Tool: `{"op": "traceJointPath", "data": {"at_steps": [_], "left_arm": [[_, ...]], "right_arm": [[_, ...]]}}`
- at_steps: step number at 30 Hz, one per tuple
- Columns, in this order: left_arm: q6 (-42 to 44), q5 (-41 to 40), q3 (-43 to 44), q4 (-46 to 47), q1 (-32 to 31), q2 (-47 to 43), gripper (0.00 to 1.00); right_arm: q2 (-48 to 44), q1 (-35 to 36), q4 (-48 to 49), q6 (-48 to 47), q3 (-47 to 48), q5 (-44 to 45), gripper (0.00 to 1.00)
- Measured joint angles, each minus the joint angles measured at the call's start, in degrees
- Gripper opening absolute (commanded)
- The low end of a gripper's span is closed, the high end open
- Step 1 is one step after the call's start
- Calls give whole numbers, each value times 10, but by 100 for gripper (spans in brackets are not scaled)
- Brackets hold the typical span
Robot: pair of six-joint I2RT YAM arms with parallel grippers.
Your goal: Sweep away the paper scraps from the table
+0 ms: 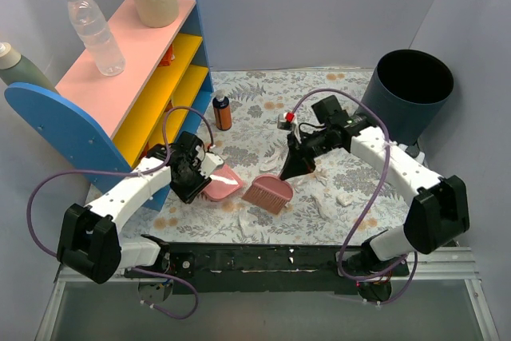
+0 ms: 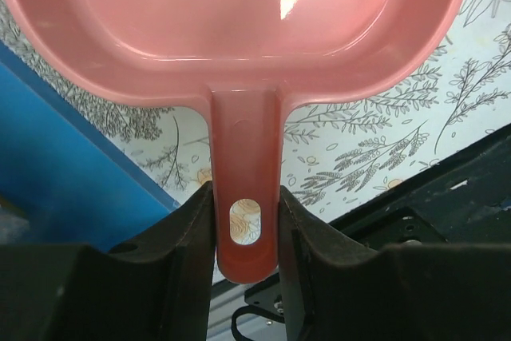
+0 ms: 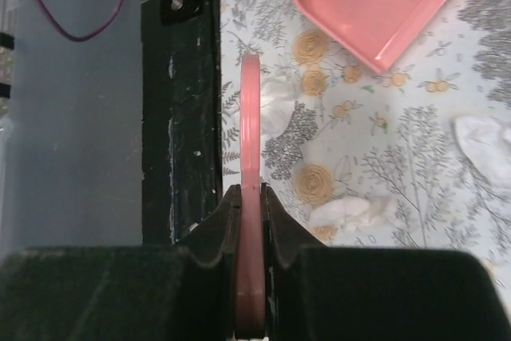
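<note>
- Pink plastic sits in both my hands. My left gripper (image 2: 246, 197) is closed narrow on the handle of the dustpan (image 2: 239, 21), with a finger pressed to each side of the stem at its hanging hole.
- The dustpan sits low over the table (image 1: 263, 89), just beside the blue foot of the shelf (image 1: 128, 77). Its open lip is turned toward the brush (image 1: 269, 192), and I cannot tell whether its underside touches the cloth.
- My right gripper (image 3: 250, 197) is pinched nearly together on the brush's thin flat handle, which runs edge-on straight out from between my fingers.
- The brush head points its bristles down at the cloth, near the dustpan's lip but apart from it.
- The paper scraps (image 1: 349, 196) lie white and crumpled on the flowered cloth, mostly right of the brush and toward the near edge. From my right wrist I see one just beside the brush handle and others farther right.
- A dark bin (image 1: 411, 89) stands at the far right corner, and a small brown bottle (image 1: 222, 112) stands by the shelf.
</note>
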Motion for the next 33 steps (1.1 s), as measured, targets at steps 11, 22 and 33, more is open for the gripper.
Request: {"op": "traceJointPath", "data": {"at_steps": [11,22,33], "left_arm": [[-20,-11,-26,-61,45,-47,0],[-11,-29,-31,-112,50,-105,0],[73,-7,-13,-92,50,-38,0]], "right_arm": [[88,107,182,217,-70,-50,1],[149,80,240,348,-71,63,1],[172,-37,187,295,41,191,1]]}}
